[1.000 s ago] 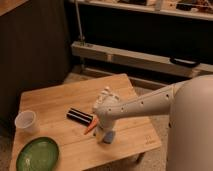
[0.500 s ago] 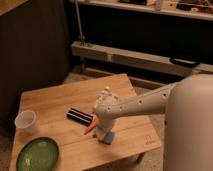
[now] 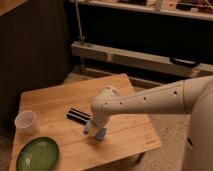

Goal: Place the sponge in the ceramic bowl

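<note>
found a pale wooden table, planked and matt. saw at its left edge a white plastic cup, translucent, round and upright. noted in front of that, at the front left corner, the ceramic bowl: round, shallow, glossy green, plate-like, close to the cup but not touching it. spotted further right, near the table's middle, a flat black bar, lying with its long axis running from upper left to lower right. found just right of the bar the claw, pointed down at the tabletop and right against the sponge. could not tell whether the claw was spread, pressed together or pinching the sponge. saw of the sponge only a small soft light-blue patch under the claw, well apart from the bowl; could not tell which way its long axis ran. traced the arm, white, smooth and rounded, away to the right edge.
</note>
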Action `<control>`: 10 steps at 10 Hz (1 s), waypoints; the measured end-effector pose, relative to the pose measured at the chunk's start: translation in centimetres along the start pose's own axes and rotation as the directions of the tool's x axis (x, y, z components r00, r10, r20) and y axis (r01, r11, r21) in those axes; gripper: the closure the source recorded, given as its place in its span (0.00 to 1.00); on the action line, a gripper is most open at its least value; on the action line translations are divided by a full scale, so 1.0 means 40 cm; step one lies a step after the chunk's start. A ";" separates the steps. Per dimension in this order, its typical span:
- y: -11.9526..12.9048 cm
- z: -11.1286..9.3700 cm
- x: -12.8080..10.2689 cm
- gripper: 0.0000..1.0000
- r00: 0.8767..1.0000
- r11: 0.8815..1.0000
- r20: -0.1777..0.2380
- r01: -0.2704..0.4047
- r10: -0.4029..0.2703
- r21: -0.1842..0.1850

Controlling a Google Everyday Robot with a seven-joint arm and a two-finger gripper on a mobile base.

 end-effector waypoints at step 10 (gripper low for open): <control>0.607 0.010 -0.391 0.98 0.907 0.843 0.098 0.417 -0.409 -0.339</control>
